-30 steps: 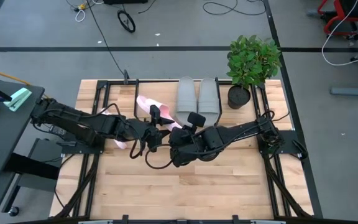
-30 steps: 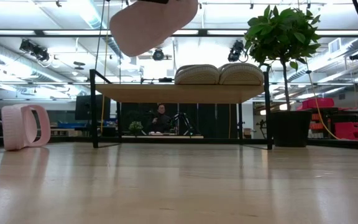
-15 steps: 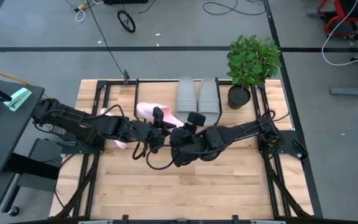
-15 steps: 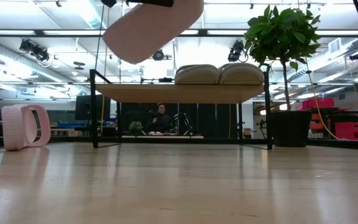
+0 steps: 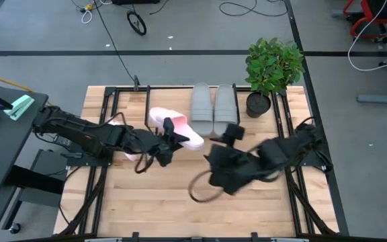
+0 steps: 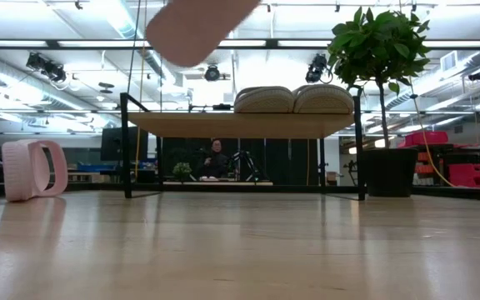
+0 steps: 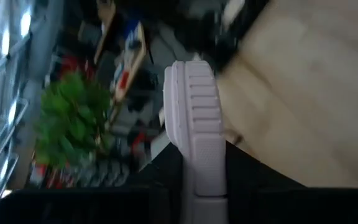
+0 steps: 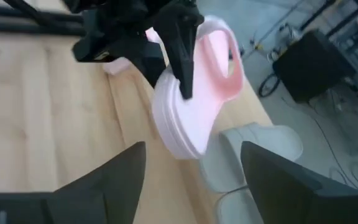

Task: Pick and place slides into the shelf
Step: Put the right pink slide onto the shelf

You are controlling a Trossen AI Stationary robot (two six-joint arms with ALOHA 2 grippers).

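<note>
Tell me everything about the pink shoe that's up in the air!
The pink slide is a soft, pale pink open-toe sandal with a thick ribbed sole and one wide strap arching over the foot bed. The left gripper holds it off the table, tilted, clamped at the sole's edge; nothing else touches it. It hangs left of the two grey slides on the shelf. In the low view only its rounded end shows, high above the board. The right gripper is open, apart from it.

A robotics lab: grey floor strewn with cables (image 5: 244,8), ceiling strip lights (image 6: 98,43), and equipment benches behind the wooden table (image 5: 180,208).
</note>
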